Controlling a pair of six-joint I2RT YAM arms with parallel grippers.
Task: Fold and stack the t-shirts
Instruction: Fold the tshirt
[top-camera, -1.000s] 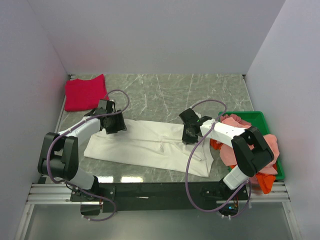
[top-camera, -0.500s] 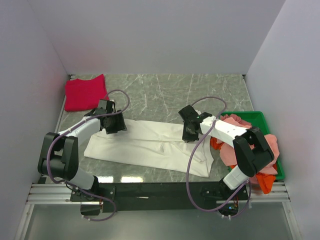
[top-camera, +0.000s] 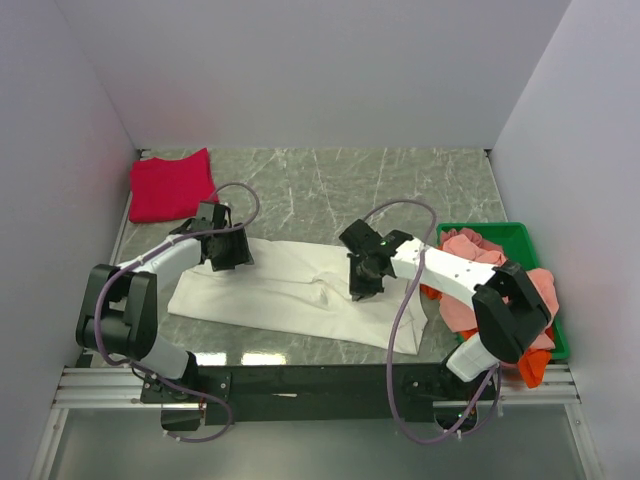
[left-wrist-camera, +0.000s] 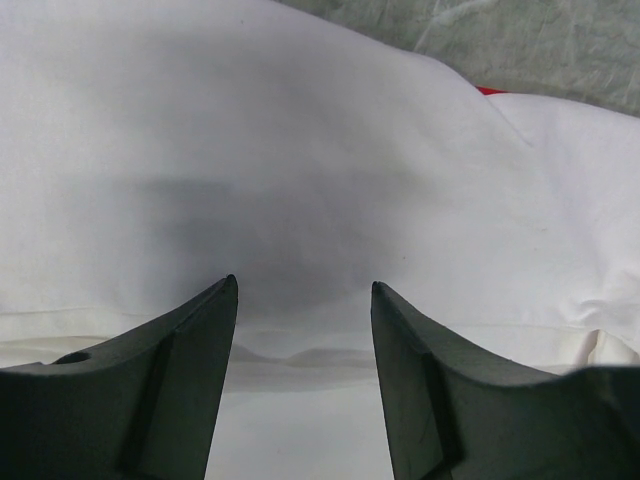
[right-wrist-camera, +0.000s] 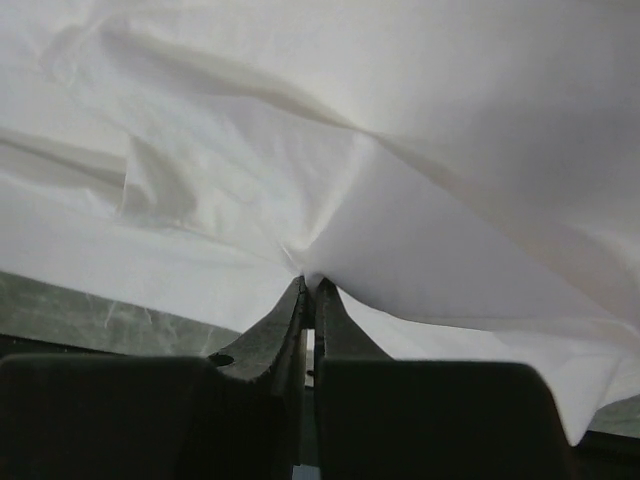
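Mid-frame, white t-shirt (top-camera: 285, 290) pinched

Right tool (top-camera: 358, 285) is clamped on a fold of the white t-shirt spread across the counter (top-camera: 330, 180). Left tool (top-camera: 228, 258) gapes over its left end, holding nothing. Crimson t-shirt (top-camera: 170, 185) lies upper left.

Left gripper (left-wrist-camera: 300, 290) hangs with jaws apart; right gripper (right-wrist-camera: 308, 285) is pinched closed.

Each arm is white tubing between chunky black joint housings: left arm (top-camera: 160, 258), right arm (top-camera: 445, 265). A thin mauve cable (top-camera: 236, 182) loops off each wrist. The left gripper (left-wrist-camera: 303, 290) and right gripper (right-wrist-camera: 309, 285) have matte, dark, wedge-shaped fingers.
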